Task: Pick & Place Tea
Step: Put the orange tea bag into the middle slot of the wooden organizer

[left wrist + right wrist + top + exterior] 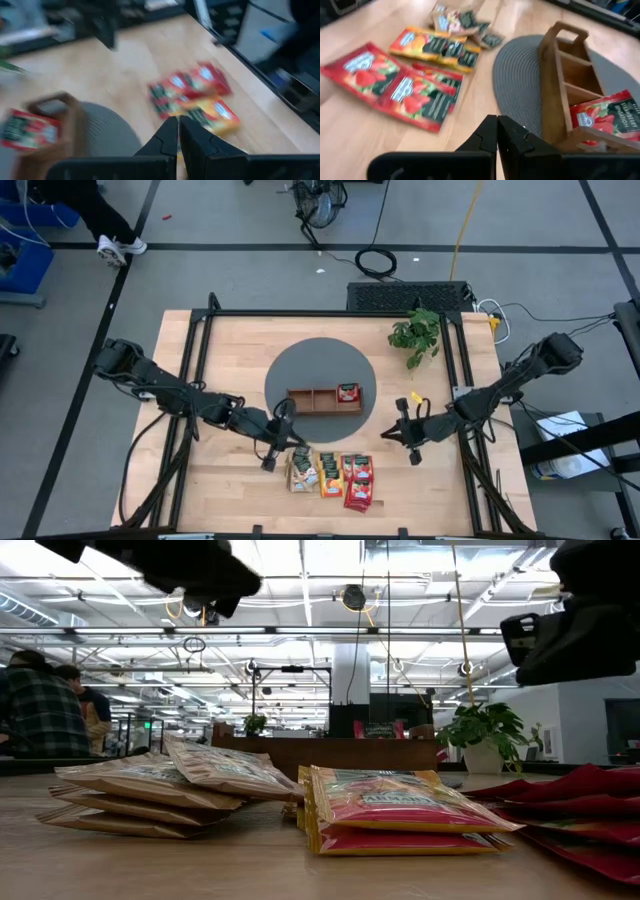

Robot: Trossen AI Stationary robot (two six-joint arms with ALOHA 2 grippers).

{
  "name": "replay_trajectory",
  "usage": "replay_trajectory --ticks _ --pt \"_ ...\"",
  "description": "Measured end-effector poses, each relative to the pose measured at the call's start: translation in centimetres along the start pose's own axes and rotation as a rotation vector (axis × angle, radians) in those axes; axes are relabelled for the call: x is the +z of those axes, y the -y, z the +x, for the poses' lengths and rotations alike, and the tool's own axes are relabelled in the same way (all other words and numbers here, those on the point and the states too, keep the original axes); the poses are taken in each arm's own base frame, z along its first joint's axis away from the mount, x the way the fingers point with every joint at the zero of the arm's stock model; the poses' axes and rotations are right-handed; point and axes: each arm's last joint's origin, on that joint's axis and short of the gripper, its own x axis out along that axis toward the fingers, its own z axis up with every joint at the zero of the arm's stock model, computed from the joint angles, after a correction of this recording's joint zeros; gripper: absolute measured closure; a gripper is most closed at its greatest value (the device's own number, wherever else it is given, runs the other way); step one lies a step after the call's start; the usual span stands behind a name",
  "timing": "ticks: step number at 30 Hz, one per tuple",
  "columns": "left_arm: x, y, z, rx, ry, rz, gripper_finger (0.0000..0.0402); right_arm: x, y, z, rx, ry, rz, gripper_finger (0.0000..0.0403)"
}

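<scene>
The tea sachets lie in three groups near the table's front edge: tan ones (300, 470), orange-yellow ones (329, 474) and red ones (359, 481). One more red sachet (607, 117) sits tilted in the right end compartment of the wooden tray (318, 399), its top edge over the compartment's rim. My left gripper (293, 442) hovers shut over the back edge of the tan group, above the table. My right gripper (388, 435) hangs shut over bare wood right of the grey mat, pointing toward the tray. Neither holds anything.
The tray stands on a round grey mat (300, 370) at the table's middle. A small potted plant (417, 335) stands at the far right. Black frame rails (195, 360) run along the table's left and right sides. People stand in the room beyond the table.
</scene>
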Motion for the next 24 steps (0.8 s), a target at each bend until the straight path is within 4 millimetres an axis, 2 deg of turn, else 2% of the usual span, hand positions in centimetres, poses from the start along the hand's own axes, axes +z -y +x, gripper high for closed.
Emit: replay_trajectory --ticks 4,12,19,24 --pt "0.4 -0.8 0.0 0.052 0.041 -0.029 0.0376 -1.3 0.0 -0.1 -0.005 0.058 -0.068 0.0400" --pt "-0.3 -0.1 1.2 0.031 0.035 -0.032 0.0376 -0.6 0.5 -0.6 -0.050 0.270 -0.056 0.0402" --pt "-1.1 0.2 2.6 -0.008 0.048 -0.089 0.0376 -0.9 0.6 -0.3 -0.042 0.249 0.026 0.0402" --pt "-1.9 0.8 3.7 0.015 0.001 -0.196 0.0376 -1.0 0.0 0.2 0.101 0.273 0.053 0.0402"
